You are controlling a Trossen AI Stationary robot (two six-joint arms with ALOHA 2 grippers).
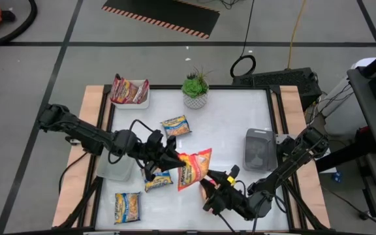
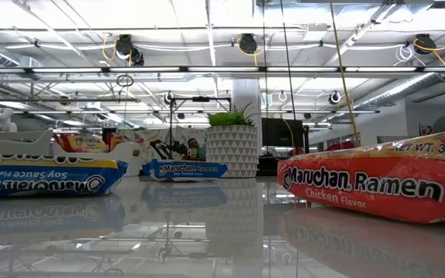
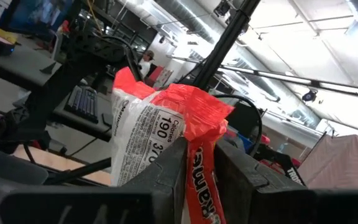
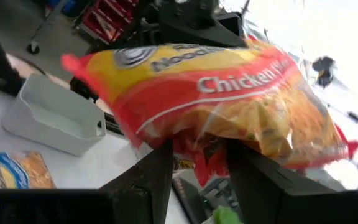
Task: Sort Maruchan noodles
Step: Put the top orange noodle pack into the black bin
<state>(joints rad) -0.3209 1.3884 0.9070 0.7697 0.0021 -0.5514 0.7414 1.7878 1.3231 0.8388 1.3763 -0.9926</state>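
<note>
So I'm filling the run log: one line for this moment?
left gripper: shut on orange packet | right gripper: jaws astride packet's other edge | stage: mid-air handover

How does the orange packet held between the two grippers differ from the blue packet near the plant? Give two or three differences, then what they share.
The orange packet is orange-red and yellow; the blue packet is blue and yellow. The orange packet is lifted and tilted, pinched by the left gripper and at the right gripper; the blue packet lies flat on the table, untouched. The orange packet reads Chicken; the blue packet's flavour is unreadable from above. Both are small square crinkly ramen packets.
</note>
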